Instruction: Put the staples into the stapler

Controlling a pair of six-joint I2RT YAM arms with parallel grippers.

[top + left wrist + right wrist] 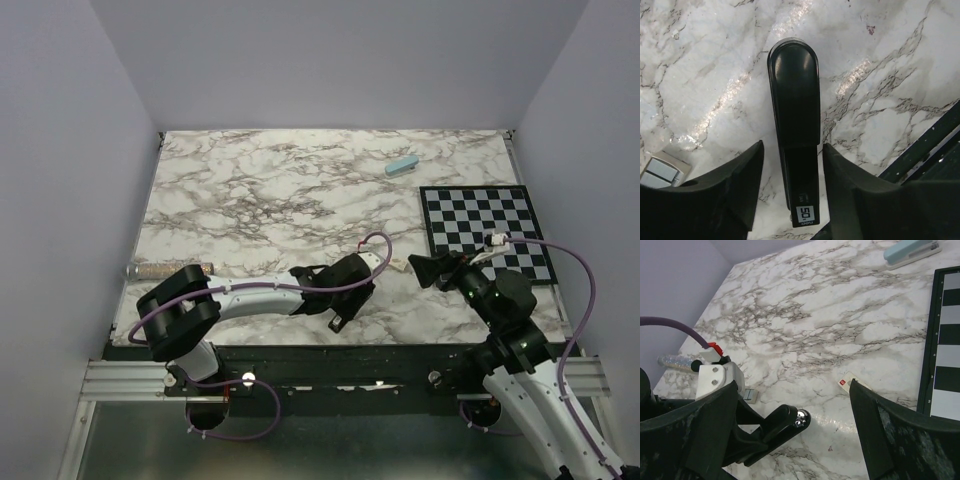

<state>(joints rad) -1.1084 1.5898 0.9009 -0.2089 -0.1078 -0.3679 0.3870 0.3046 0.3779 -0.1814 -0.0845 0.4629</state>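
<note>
Black stapler (795,115) lies flat on the marble surface (890,60), right under the left hand (792,146) and close to the near edge, where a dark frame rail (935,145) cuts the corner. Its long axis runs straight away from the wrist camera: rounded nose pointing away, labelled end tucked back between the fingers (740,185). The left hand is spread and straddles the body, one finger on each side; the right-side finger looks almost against it, while the left-side one shows a sliver of marble between. A white sticker (806,214) on the near end reads "50"; the tiny print beneath is too small to read. Off to the left sit the staples (660,172), a small grey block flat on the surface, partly cut off at the edge of view, apart from the stapler. The right hand (792,384) hangs with fingers wide apart, nothing between them. Ahead of it lies a small white piece (850,382) with a red mark. A checkerboard (485,230) is to the right, a pale blue stapler (402,166) far back, a glittery tube (165,270) at the left edge
</note>
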